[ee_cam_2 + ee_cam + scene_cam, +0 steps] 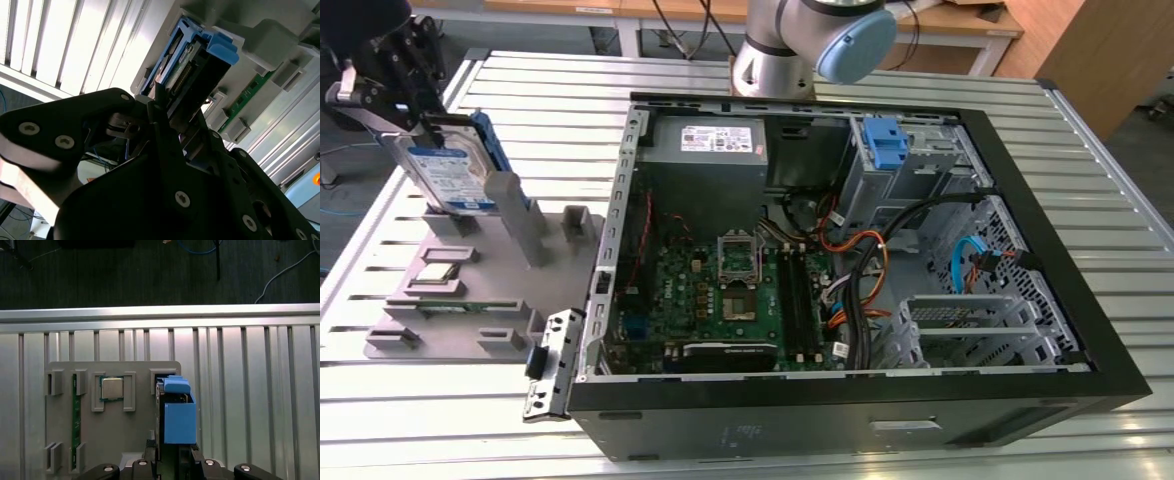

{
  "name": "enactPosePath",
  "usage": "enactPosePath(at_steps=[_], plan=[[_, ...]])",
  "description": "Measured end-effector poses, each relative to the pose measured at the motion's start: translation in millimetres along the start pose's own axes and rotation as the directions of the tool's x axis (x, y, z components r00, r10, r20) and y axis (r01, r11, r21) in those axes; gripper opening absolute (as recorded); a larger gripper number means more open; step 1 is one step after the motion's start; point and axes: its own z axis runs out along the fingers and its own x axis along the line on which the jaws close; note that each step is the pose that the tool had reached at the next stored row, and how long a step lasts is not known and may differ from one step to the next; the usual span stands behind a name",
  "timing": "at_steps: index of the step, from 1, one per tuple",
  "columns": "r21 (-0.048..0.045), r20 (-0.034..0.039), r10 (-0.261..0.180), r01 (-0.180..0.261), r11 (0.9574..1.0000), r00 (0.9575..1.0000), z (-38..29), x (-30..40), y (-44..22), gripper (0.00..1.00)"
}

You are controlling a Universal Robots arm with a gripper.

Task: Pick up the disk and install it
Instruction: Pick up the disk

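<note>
Clamping the upright disk — hand closed, over grey holder

I see the disk standing on edge, slightly tilted — silver, blue-and-white label, blue bracket. It's at the grey fixture, the exterior view's left.

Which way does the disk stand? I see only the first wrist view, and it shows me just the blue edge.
Observer: In the exterior view the disk stands almost upright, a little tilted, with its blue-and-white label towards that camera and its lower end at the grey fixture.
Operator: And where is the computer case?
Observer: The open computer case lies flat on the exterior view's right of the fixture.
</note>
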Motion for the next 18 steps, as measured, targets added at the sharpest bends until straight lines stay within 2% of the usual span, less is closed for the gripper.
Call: enactPosePath(at_steps=[9,12,18], plan=[[-0.0008,-0.0005,0.000,0.000,1.0000,1.0000,-1.7,-0.1,0.0,0.35],[-0.0001,0.0012,0.000,0.000,1.0000,1.0000,-6.4,-0.3,0.1,0.35],[0.0001,0.0055,0.000,0.000,1.0000,1.0000,-25.4,-1.2,0.4,0.35]])
